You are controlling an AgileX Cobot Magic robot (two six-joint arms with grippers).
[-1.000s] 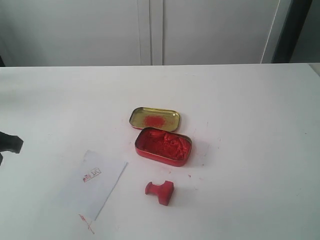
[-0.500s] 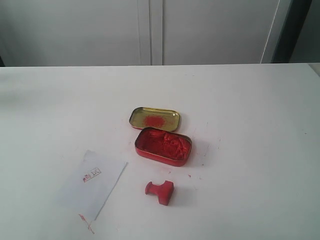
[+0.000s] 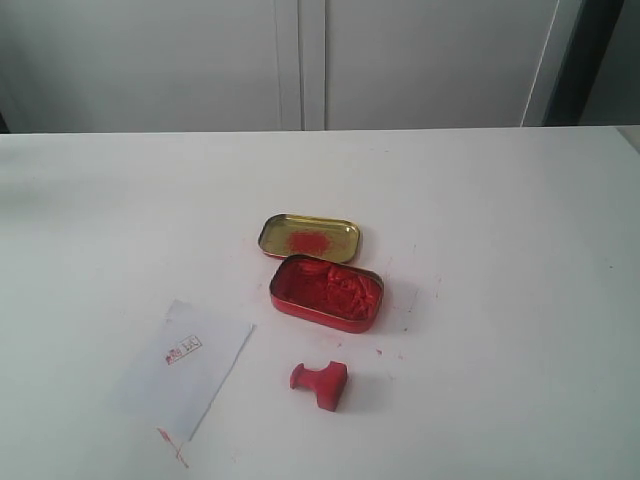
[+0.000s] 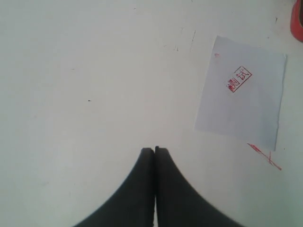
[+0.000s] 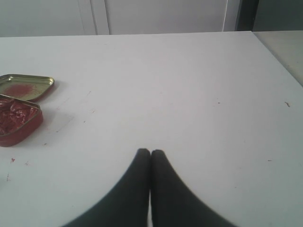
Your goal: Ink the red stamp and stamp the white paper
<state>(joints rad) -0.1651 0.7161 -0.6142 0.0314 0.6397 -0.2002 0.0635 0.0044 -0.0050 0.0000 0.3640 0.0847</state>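
l gripper together, facing down nr white paper | r gripper together, empty

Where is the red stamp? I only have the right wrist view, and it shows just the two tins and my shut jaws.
Observer: The red stamp lies on its side, below the red tin in the exterior view, not touching it.
Operator: And where do I press it?
Observer: The white paper lies flat to the left of the stamp in the exterior view, apart from it.
Operator: Is anything printed there?
Observer: Yes, the left wrist view shows one small red square imprint on the sheet.
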